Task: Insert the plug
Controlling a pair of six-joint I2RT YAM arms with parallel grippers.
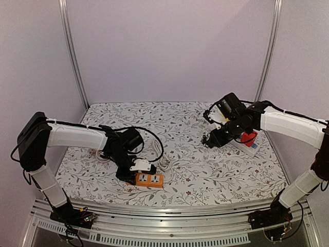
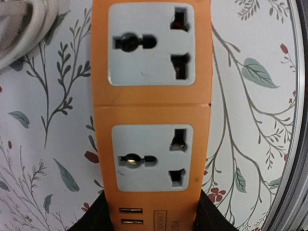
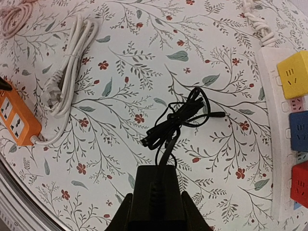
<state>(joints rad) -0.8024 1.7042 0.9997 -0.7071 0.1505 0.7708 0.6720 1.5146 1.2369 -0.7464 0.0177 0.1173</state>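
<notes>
Firmly the right claw [image 3: 156, 214] clamps the black plug [image 3: 154, 183]; the left claw [image 2: 151, 219] pinches the orange power strip [image 2: 151, 108] on the surface [image 3: 120, 86]

Floral-cloth table [image 1: 205, 170] carrying 2 power strips.
Orange strip [image 1: 149, 179] near left, with a white cable [image 3: 71, 65] bundled just beside it; white strip [image 3: 268, 120] far right.

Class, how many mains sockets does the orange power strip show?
2: upper socket at the far end of the orange strip, lower socket just below it; its near end is hidden.
</notes>
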